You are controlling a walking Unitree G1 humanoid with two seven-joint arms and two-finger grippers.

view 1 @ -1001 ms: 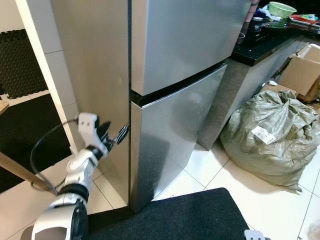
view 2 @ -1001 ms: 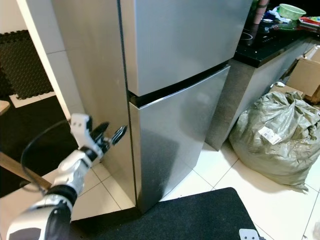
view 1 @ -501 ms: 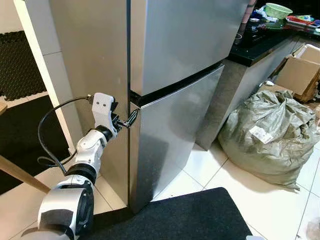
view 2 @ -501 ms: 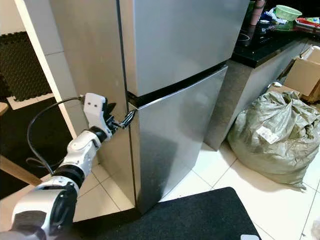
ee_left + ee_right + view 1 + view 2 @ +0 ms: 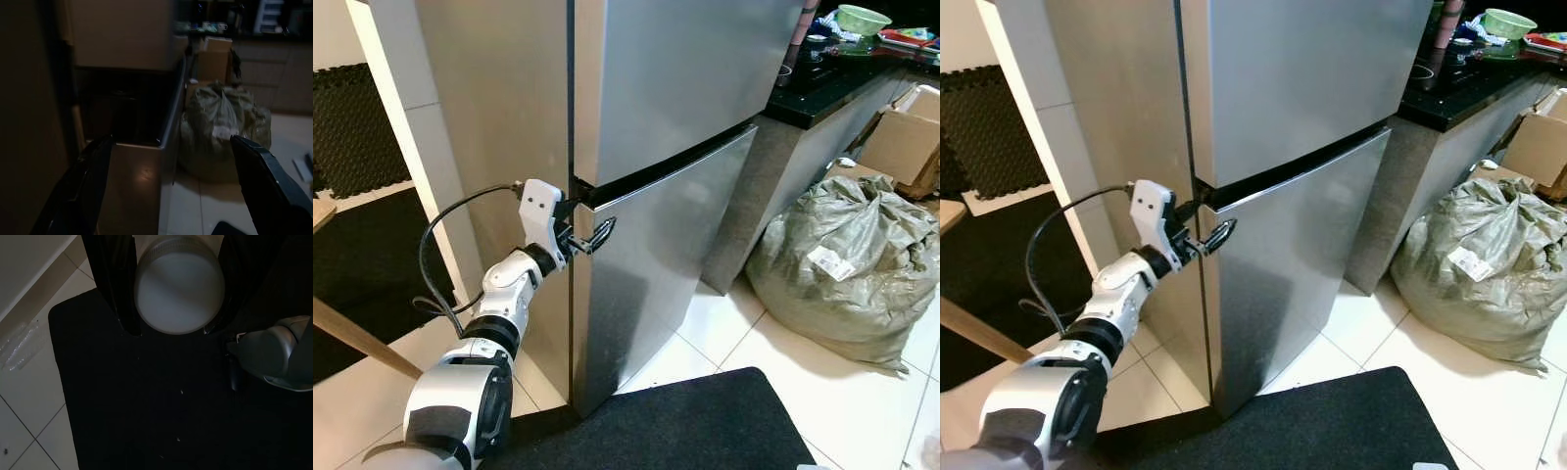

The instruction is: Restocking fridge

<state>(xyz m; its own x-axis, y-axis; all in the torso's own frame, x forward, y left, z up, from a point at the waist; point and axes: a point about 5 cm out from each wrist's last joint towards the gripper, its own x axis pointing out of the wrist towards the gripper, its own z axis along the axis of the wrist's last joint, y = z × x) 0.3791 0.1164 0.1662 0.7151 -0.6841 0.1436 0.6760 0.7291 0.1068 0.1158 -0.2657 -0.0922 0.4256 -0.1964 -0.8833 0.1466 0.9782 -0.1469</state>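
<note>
Head cameras look down at the fridge [image 5: 656, 147]; wrist cameras sit close.

Nothing readable is showing anywhere. A white tag [image 5: 829, 262] is lying on the grey-green sack [image 5: 847, 269] beside the fridge — dark marks are printed on it, but they are too small and blurred to make out as letters or numbers. The steel fridge doors [image 5: 666, 117] are carrying no badge or sticker that can be read, and the cardboard box [image 5: 907, 142] is showing no legible print — only plain brown board.
</note>
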